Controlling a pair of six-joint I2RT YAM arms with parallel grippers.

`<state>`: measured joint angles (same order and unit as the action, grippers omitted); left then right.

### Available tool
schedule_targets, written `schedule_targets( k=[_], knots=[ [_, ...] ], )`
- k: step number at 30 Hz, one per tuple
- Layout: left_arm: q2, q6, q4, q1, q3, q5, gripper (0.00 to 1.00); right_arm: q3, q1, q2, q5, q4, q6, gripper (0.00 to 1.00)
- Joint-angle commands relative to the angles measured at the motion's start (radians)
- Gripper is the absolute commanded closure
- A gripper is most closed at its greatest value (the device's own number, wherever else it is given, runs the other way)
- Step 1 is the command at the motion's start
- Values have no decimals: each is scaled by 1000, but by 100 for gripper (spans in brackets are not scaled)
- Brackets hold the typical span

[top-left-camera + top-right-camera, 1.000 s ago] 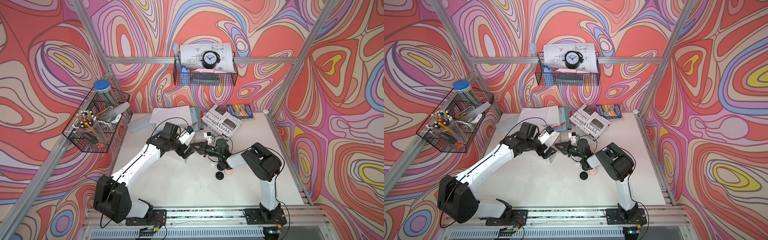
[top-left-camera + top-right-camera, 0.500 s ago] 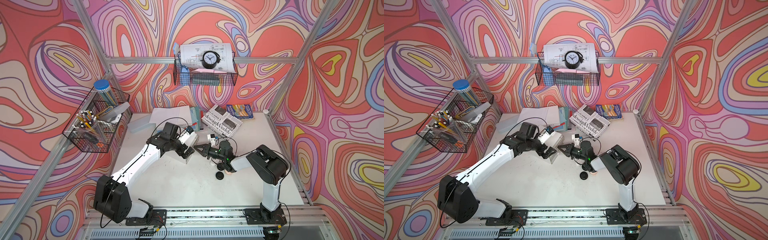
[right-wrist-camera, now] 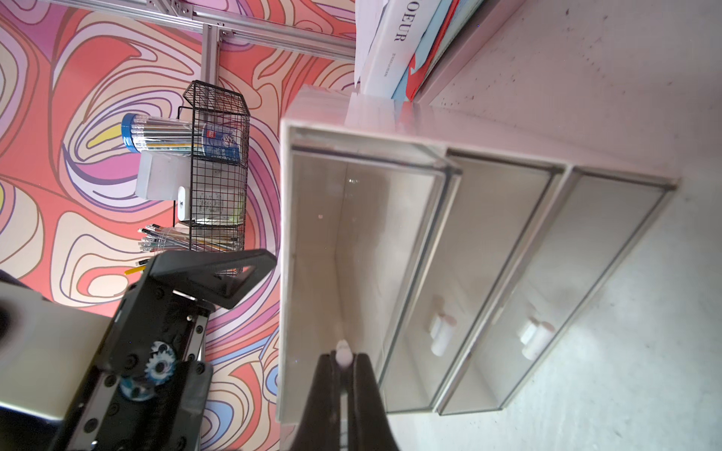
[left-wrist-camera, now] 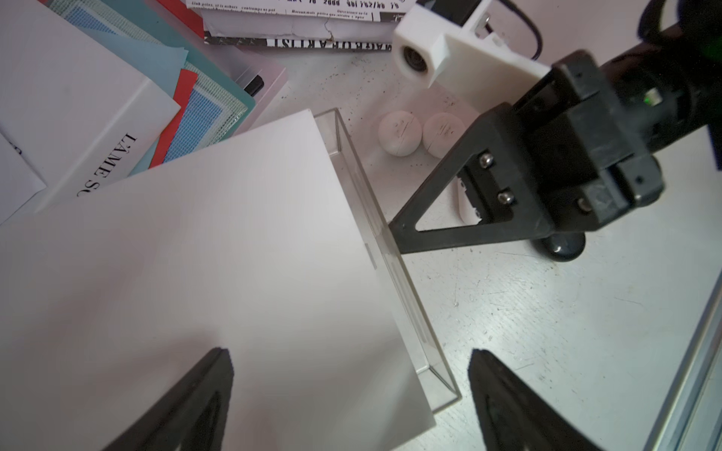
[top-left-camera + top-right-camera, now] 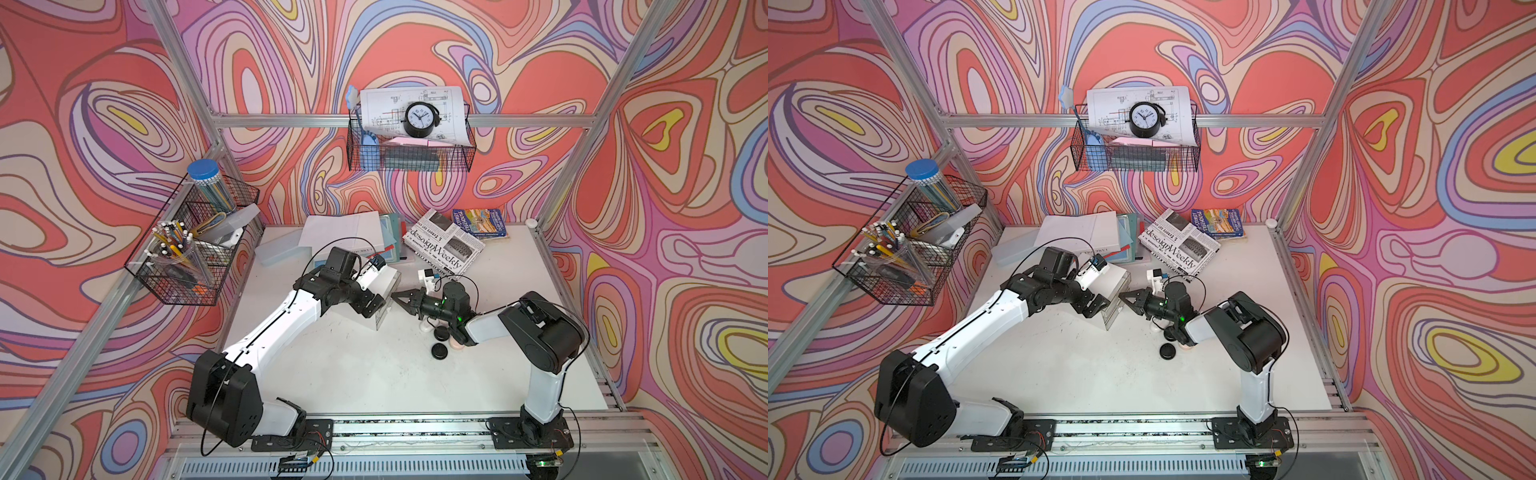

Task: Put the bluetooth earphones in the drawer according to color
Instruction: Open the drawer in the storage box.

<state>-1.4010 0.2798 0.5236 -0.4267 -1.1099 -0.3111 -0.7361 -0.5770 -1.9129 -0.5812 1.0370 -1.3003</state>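
Observation:
The drawer (image 5: 384, 277) (image 5: 1116, 279) is a small white cabinet mid-table, with three clear drawers (image 3: 429, 129). My right gripper (image 3: 343, 357) (image 5: 395, 296) is shut on the top drawer's tiny white knob, and that drawer stands slightly pulled out (image 4: 375, 234). My left gripper (image 4: 347, 406) (image 5: 371, 305) is open above the cabinet's near corner, one finger over the white top (image 4: 234, 254) and one past the drawer front. Bluetooth earphones lie right of the cabinet: two white (image 4: 399, 132) (image 4: 443, 134), black ones (image 5: 438, 351) (image 5: 441, 333) (image 5: 1168, 351), and a beige-pink one (image 5: 457, 345), partly under my right arm.
Books, coloured folders and papers (image 5: 340, 230) are stacked right behind the cabinet, with a newspaper (image 5: 442, 245) and a blue book (image 5: 480, 222) further right. A frosted pencil box (image 5: 282, 253) lies at the back left. Wire baskets hang on the left wall (image 5: 195, 245) and the back wall (image 5: 409, 153).
My right arm has drawn back a little to the right with the knob, and the top drawer has come slightly out. The left gripper stays by the cabinet, its jaws a bit narrower.

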Motion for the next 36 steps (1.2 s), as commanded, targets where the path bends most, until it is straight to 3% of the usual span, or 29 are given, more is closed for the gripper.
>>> schedule_targets(
  k=[1, 6, 16, 36],
  knots=[
    [-1, 3, 13, -2, 2, 48, 43, -1, 6, -32, -14, -85, 32, 100],
    [10, -20, -25, 19, 8, 9, 53, 5, 12, -38, -19, -68, 22, 100],
    [-80, -12, 75, 25, -34, 0, 100, 5, 23, -39, -23, -69, 22, 100],
    [-149, 30, 158, 24, -77, -34, 100, 55, 61, 41, -20, -166, 63, 100]
  ],
)
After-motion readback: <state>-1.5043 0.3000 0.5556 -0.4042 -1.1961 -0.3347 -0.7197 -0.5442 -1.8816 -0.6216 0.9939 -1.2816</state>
